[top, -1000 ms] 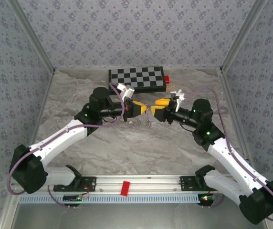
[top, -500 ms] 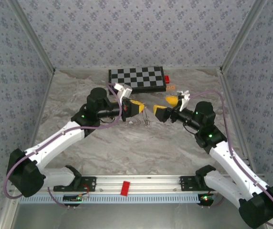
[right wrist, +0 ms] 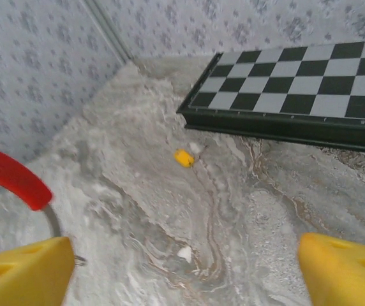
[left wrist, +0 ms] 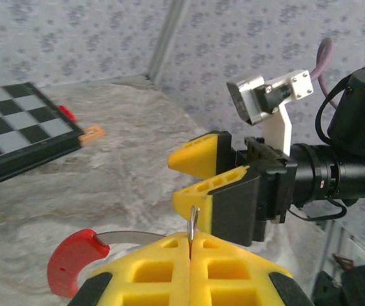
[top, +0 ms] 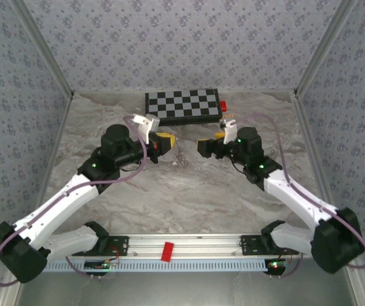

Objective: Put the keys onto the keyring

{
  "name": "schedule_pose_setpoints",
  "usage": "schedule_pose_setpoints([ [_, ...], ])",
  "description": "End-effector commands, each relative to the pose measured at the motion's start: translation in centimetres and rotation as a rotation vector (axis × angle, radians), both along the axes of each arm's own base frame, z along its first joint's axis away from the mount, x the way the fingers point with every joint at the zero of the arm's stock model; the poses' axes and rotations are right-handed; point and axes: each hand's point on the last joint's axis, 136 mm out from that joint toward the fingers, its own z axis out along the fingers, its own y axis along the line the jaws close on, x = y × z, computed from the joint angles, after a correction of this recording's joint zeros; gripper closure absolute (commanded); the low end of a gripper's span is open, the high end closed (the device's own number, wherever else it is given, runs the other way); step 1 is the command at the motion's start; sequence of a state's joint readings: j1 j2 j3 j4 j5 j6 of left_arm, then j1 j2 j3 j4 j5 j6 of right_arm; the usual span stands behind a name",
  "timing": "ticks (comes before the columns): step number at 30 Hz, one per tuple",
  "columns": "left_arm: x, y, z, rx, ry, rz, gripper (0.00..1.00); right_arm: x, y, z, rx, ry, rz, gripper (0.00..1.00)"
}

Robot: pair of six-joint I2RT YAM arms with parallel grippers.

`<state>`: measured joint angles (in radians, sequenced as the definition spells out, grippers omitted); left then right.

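Note:
My left gripper (left wrist: 191, 241) is shut on the keyring (left wrist: 192, 228), pinching the thin grey wire on edge between its yellow pads. The ring's red section (left wrist: 73, 261) sticks out to the left. From above, the left gripper (top: 165, 144) holds the ring (top: 181, 155) over mid-table. Facing it a short gap away, my right gripper (top: 203, 148) stands open and empty, its fingers (right wrist: 22, 271) spread wide; the red section (right wrist: 10, 176) shows past its left finger. A tiny orange key (left wrist: 93, 132) lies by the chessboard's end. A small yellow piece (right wrist: 184, 157) lies on the table.
The chessboard (top: 184, 104) lies at the back of the marble table (top: 189, 191), with a red block (top: 223, 106) at its right end. Patterned walls close in the left, right and back. A white speck (right wrist: 184, 254) sits on the table below the right gripper.
The grippers met at the ring a second ago and have drawn apart. The left one pulled back left with the ring. The right one opened and swung toward the back.

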<state>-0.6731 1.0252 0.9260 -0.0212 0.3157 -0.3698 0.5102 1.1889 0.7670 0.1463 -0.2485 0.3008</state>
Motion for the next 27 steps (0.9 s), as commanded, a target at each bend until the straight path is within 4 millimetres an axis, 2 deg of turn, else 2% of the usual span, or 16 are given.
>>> schedule_pose_setpoints([
  [1,0.7,3.0,0.1,0.051,-0.031,0.147,1.00,1.7,2.2,-0.8,-0.039,0.009,0.029,0.22],
  [5,0.5,5.5,-0.2,0.104,-0.034,0.244,1.00,3.8,6.0,-3.7,-0.075,0.105,0.097,0.43],
  [8,0.2,7.0,-0.5,0.133,-0.035,0.295,1.00,5.6,8.5,-5.9,-0.130,0.162,0.110,0.52],
  [11,-0.2,8.4,-0.6,0.143,-0.039,0.343,1.00,7.8,10.8,-7.5,-0.181,0.195,0.078,0.54],
  [14,-0.7,9.3,-0.9,0.147,-0.038,0.367,1.00,9.7,12.3,-10.2,-0.244,0.262,0.027,0.54],
  [20,-1.1,10.6,-1.7,0.169,-0.025,0.412,1.00,12.8,14.4,-15.0,-0.312,0.400,-0.042,0.58],
  [27,-1.7,11.4,-1.9,0.166,-0.026,0.430,1.00,14.7,16.5,-17.7,-0.312,0.449,-0.072,0.59],
])
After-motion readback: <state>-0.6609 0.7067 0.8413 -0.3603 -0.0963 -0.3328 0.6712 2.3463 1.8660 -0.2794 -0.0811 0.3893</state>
